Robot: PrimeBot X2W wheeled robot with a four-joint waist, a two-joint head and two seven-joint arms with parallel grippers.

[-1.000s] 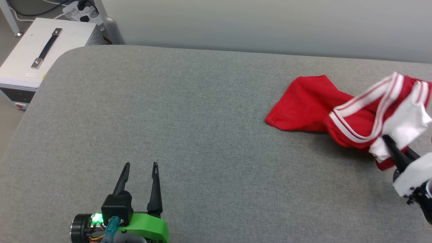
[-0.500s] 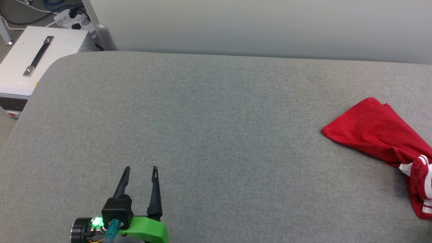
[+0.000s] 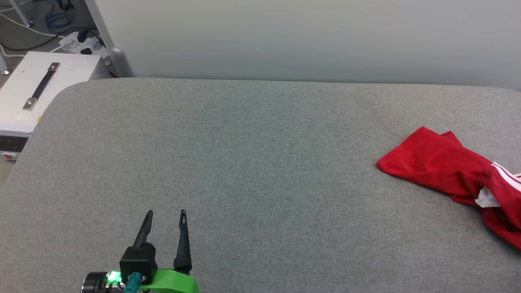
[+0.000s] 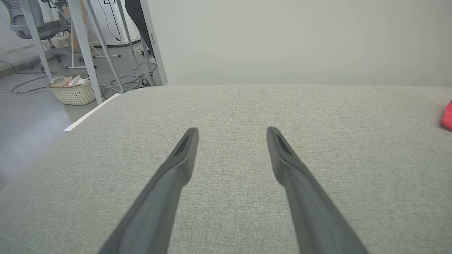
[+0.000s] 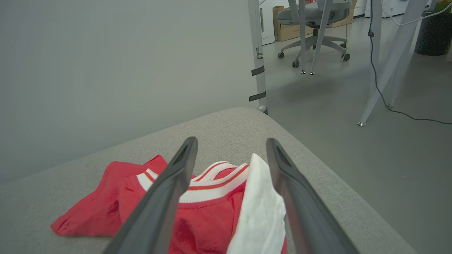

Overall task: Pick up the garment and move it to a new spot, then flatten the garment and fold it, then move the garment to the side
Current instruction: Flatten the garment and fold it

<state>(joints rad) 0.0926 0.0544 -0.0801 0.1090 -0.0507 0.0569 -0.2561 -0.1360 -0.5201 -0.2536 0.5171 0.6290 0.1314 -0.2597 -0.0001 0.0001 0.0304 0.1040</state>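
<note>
The garment [image 3: 452, 173], red cloth with white sleeve and red-white striped trim, lies crumpled at the right end of the grey padded table [image 3: 244, 162], running off the head view's right edge. In the right wrist view the garment [image 5: 208, 208] lies heaped under and between my right gripper's [image 5: 231, 146] spread fingers, which stand open just above it, close to the table's end. My left gripper [image 3: 166, 213] is open over bare table at the lower left, far from the cloth, with nothing between its fingers [image 4: 183, 155]. A red corner of the garment [image 4: 447, 118] peeks in at the left wrist view's right edge.
A white box with a black handle [image 3: 36, 91] stands on the floor off the table's far left corner, with cables behind it. A pale wall [image 3: 305, 36] runs along the table's back edge. Beyond the table's right end are bare floor, frame legs [image 5: 257, 60] and an office chair [image 5: 314, 21].
The right gripper, shut on the lifted garment a second ago, has opened and the cloth has dropped into a heap farther right. The head camera has tilted. The left gripper stays put.
</note>
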